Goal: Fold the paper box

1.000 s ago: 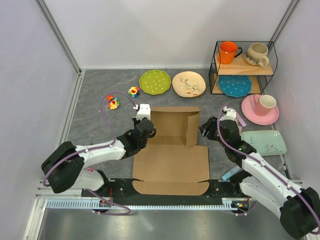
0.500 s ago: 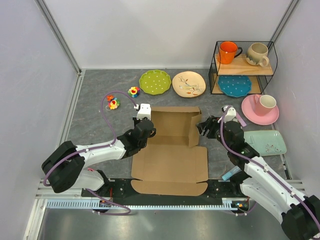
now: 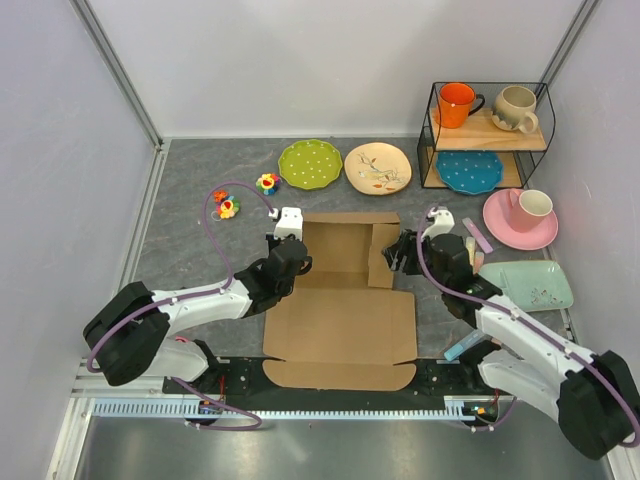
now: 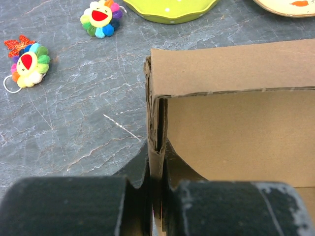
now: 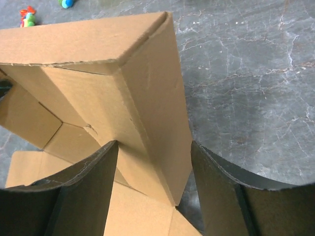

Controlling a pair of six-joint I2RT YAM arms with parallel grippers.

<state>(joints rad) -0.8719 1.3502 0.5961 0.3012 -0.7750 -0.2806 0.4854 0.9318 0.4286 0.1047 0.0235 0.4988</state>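
Observation:
The paper box [image 3: 342, 320] is a brown cardboard sheet lying in the middle of the table, its far part raised into walls. My left gripper [image 3: 297, 262] is shut on the folded left wall [image 4: 156, 147], which stands upright and pinched between the two black fingers. My right gripper [image 3: 396, 255] is open, its fingers [image 5: 224, 191] straddling the right side flap [image 5: 157, 108], which leans inward. The left finger sits inside the box and the right finger outside over the grey table.
A green plate [image 3: 310, 163] and a tan plate [image 3: 378, 167] lie beyond the box. Two flower toys [image 3: 227, 208] sit at the far left. A wire shelf [image 3: 488, 135] with mugs and a blue plate, a pink cup on its saucer [image 3: 520, 217] and a pale green tray [image 3: 528, 284] stand on the right.
My right gripper has moved left to the box's right flap, opening a little wider, and the flap now stands tilted between its fingers. The left gripper has kept its grip and place.

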